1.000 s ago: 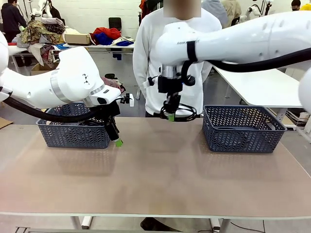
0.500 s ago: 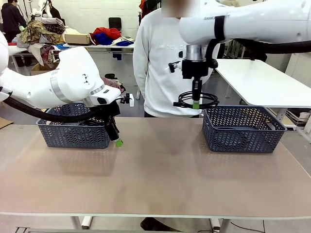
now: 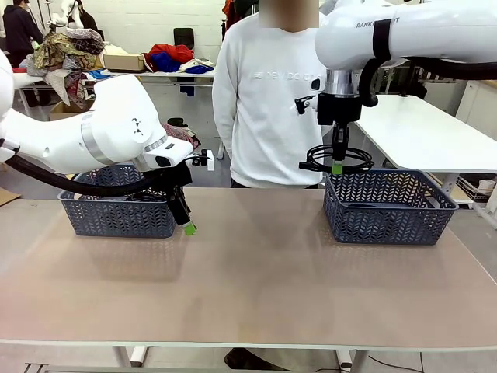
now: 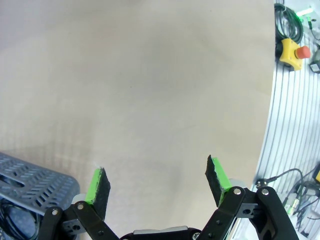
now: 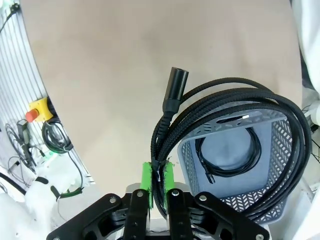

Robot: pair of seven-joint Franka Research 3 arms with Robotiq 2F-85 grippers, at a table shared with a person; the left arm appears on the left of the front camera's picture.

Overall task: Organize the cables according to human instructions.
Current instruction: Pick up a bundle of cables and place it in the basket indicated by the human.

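Observation:
My right gripper (image 3: 337, 167) is shut on a coiled black cable (image 3: 337, 160) and holds it in the air just above the left rim of the right grey basket (image 3: 388, 205). In the right wrist view the held cable (image 5: 240, 115) loops out from between the green pads (image 5: 145, 176), its plug end pointing up, and another coiled cable (image 5: 229, 152) lies in the basket (image 5: 280, 135) below. My left gripper (image 3: 186, 224) hangs open by the right end of the left basket (image 3: 116, 203). Nothing sits between its fingers (image 4: 98, 186) in the left wrist view, where a dark cable shows in the basket corner (image 4: 30, 177).
A person in a white sweatshirt (image 3: 268, 93) stands at the far edge of the table between the two baskets. The brown tabletop (image 3: 248, 272) stretches in front of both baskets. A red stop button (image 4: 291, 50) sits off the table edge.
My right arm has carried the coiled cable up and to the right, from in front of the person to the left rim of the right basket. The left arm has stayed still.

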